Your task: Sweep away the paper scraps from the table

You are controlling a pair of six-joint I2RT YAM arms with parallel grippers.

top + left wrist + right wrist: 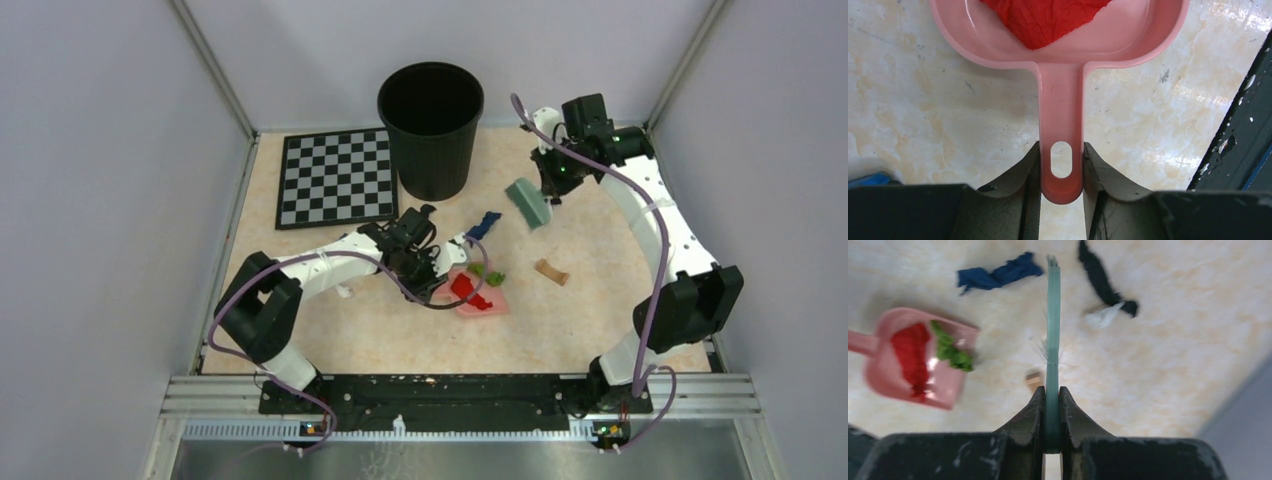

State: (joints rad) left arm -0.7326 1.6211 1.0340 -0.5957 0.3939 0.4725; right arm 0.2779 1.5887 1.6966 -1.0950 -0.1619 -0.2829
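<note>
Left of grey-green hand brush (527, 202), clamped in right gripper (1052, 392): twisted blue paper scrap (484, 222), just beyond pink plastic dustpan (1060, 100), held by handle in left gripper (1061, 147).

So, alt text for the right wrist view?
The right tool grips a grey-green brush edge-on over the table. At left, a pink dustpan holds a red scrap and a green scrap; a blue scrap and a black scrap lie loose.

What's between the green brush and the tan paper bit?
Nothing, just bare table between the brush and the tan scrap, seen from the top camera.
</note>
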